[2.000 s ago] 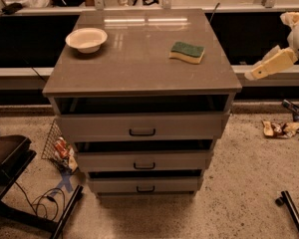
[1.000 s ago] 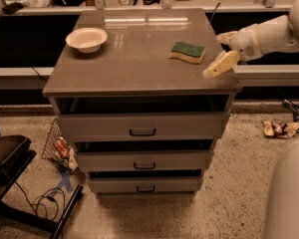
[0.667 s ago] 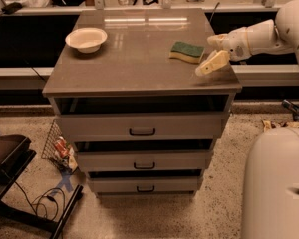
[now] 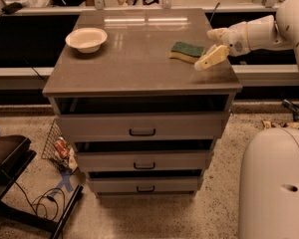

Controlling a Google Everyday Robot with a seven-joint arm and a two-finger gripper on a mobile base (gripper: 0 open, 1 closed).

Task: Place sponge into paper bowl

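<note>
The sponge (image 4: pixel 186 51), pale yellow with its dark green face up, lies flat on the right side of the grey cabinet top (image 4: pixel 134 59). The white paper bowl (image 4: pixel 86 38) stands empty at the far left corner of the same top. My gripper (image 4: pixel 204 49) reaches in from the right on a white arm. It sits just right of the sponge at the level of the top, open, with one cream finger (image 4: pixel 212 58) in front and the other behind. It holds nothing.
The cabinet has three drawers with dark handles (image 4: pixel 142 132) below the top. A white part of my arm fills the lower right. A black stand and cables (image 4: pixel 20 183) are on the floor at the left. A counter rail (image 4: pixel 139 6) runs behind the cabinet.
My arm has swung in from the right edge of the view to the sponge's right side. The sponge and bowl have not moved. Part of my arm now fills the lower right.
</note>
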